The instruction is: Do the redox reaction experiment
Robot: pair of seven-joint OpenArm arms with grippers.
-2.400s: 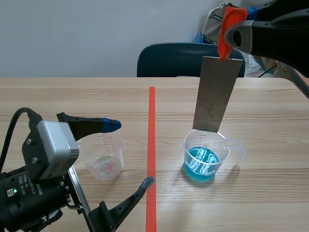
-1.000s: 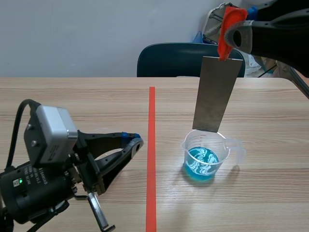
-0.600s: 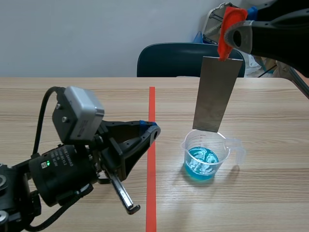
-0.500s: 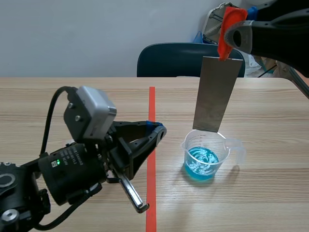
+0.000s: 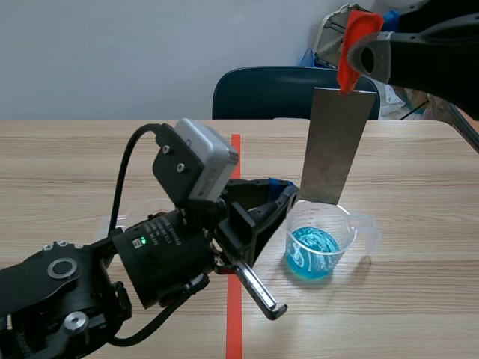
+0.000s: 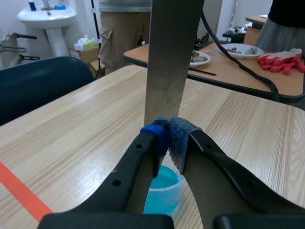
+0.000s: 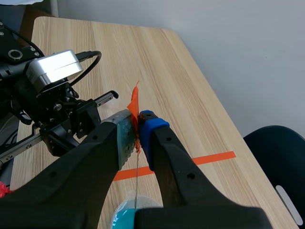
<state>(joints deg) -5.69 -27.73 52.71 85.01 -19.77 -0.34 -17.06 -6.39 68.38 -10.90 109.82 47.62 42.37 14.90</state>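
Scene view, and the first observer speaks: "The right gripper [image 7: 137, 128] is clamped on the orange-red tab [image 5: 356, 41] at the top of the metal plate [image 5: 334, 146]. The plate hangs upright, its lower edge just over the rim of the beaker [image 5: 352, 224] of blue liquid [image 5: 310, 254]. It looks thin, stiff and light, probably slick on its bare faces, so that tab seems the sensible place to hold it."

The second answers: "And the left gripper [image 6: 167, 143]? Its pads are pressed together with nothing between them, right beside the plate's lower edge."

"That is the change. A couple of seconds ago it sat low at the left with its fingers spread. It has since closed and swung across the tape line [image 5: 236, 153]. Plate and beaker have not shifted."
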